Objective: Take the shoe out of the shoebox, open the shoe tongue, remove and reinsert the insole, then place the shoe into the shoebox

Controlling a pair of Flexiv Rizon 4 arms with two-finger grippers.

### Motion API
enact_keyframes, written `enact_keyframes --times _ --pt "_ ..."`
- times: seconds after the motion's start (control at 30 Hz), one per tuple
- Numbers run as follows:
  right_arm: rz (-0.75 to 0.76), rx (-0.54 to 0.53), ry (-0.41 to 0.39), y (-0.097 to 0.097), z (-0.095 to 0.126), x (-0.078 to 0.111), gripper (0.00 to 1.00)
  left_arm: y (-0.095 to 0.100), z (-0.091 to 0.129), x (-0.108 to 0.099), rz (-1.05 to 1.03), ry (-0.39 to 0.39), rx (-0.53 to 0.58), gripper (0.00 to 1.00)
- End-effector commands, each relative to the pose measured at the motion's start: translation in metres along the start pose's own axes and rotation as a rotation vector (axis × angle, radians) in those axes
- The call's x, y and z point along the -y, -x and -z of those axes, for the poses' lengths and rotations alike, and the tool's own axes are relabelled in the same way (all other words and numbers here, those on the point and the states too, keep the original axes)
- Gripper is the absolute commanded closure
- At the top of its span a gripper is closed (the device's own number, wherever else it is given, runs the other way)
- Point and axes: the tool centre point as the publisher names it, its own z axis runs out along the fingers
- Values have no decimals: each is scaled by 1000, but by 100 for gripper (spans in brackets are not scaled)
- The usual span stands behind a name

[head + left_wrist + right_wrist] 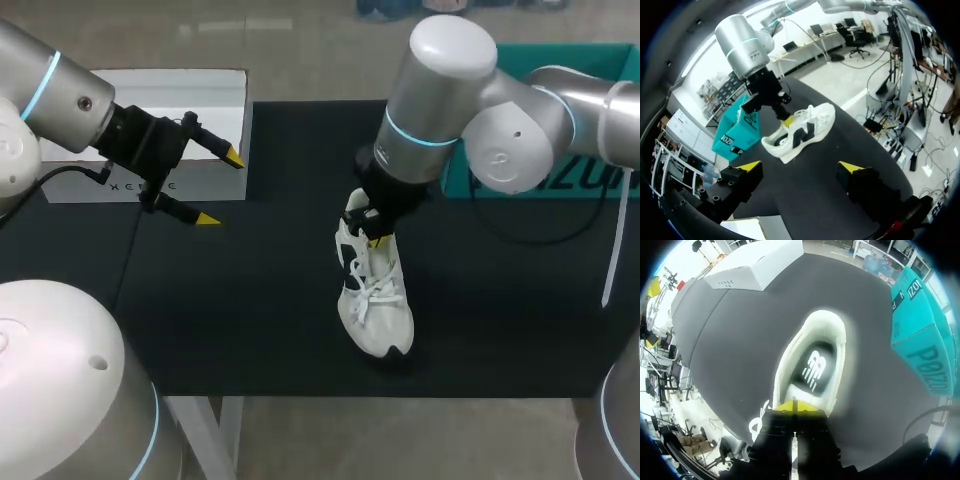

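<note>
A white sneaker (373, 285) with black side marks lies on the black mat, toe toward the table's front edge. Its black insole (814, 369) shows inside the opening. My right gripper (376, 228) comes down from above onto the top of the shoe tongue, its yellow tips (794, 407) pressed together on the tongue's edge at the mouth of the sneaker (812, 355). My left gripper (221, 189) hovers open over the mat's left edge, well away from the shoe; from its wrist the sneaker (800, 131) lies ahead of the spread tips of this gripper (800, 166).
A white shoebox (150, 120) stands at the back left, just behind my left gripper. A teal box (560, 130) stands at the back right, behind my right arm. Bare mat (250, 320) lies around the shoe.
</note>
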Motion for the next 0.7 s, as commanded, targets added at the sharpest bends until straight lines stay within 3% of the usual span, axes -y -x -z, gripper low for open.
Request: enact_keyframes --times 0.03,0.17,0.23,0.37,0.6,0.67,0.7 --pt "19 8 16 1 28 1 100 0 0 0 -1 3 -3 0" --pt "107 -7 6 3 34 -17 100 0 0 0 -1 3 -3 0" --pt "211 -30 -3 4 32 -27 100 0 0 0 -1 3 -3 0" --pt "412 21 -18 2 26 -32 100 0 0 0 -1 3 -3 0" --pt "412 29 -4 0 26 -31 100 0 0 0 -1 3 -3 0" --pt "412 29 -4 0 26 -31 78 0 0 0 -1 3 -3 0" --pt "412 29 -4 0 26 -31 85 0 0 0 -1 3 -3 0"
